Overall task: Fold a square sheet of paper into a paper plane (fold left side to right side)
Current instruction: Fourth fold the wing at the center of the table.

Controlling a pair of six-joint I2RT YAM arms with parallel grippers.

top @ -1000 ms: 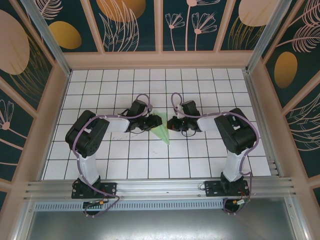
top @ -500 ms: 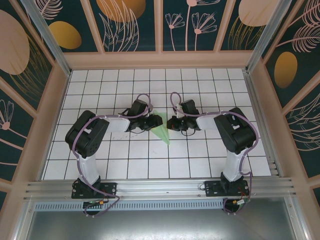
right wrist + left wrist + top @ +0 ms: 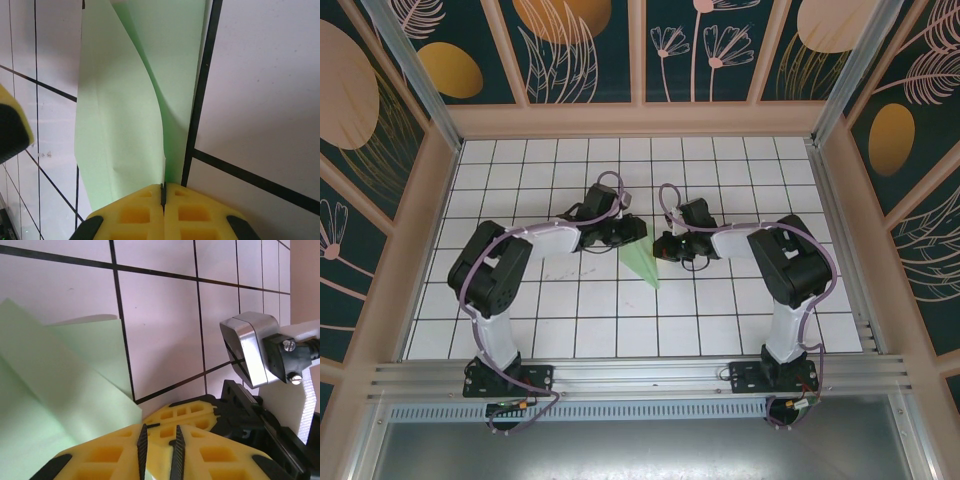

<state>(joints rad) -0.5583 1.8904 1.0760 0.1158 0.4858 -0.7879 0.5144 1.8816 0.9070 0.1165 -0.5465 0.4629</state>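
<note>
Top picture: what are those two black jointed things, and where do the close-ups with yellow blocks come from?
They are two robot arms bolted at the near edge of a white tiled table, filmed from overhead. Each ends in a two-finger clamp: the left gripper and the right gripper. The close-ups come from cameras on their wrists; the yellow blocks are the clamps' own fingers. Between them lies a pointed, folded light green paper. The right gripper is pinched shut on its edge. The left gripper's fingers stand partly open above the paper; they do not hold it.
</note>
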